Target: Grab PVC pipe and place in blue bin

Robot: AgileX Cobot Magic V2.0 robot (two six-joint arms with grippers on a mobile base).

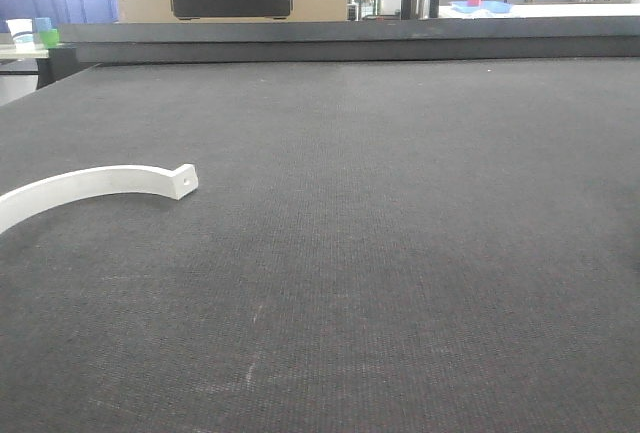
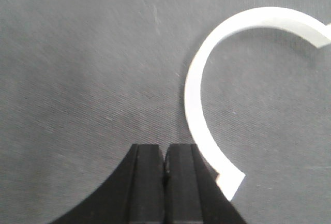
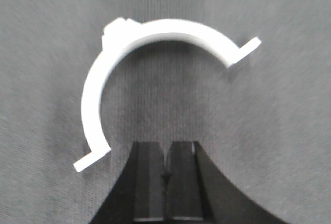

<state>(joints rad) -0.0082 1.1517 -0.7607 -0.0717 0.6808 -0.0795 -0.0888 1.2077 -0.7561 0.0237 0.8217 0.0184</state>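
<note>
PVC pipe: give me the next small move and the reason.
Probably open the right end effector: it is shut, and the PVC pipe lies loose on the dark mat just ahead of it, so it cannot grip until the jaws part.

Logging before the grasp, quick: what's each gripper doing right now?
Left gripper: closed, holding nothing.
Right gripper: closed, holding nothing.

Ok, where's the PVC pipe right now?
The PVC pipe lies on the dark mat at the left edge of the front view, partly cut off; in the left wrist view it curves just right of the shut left gripper.
</note>
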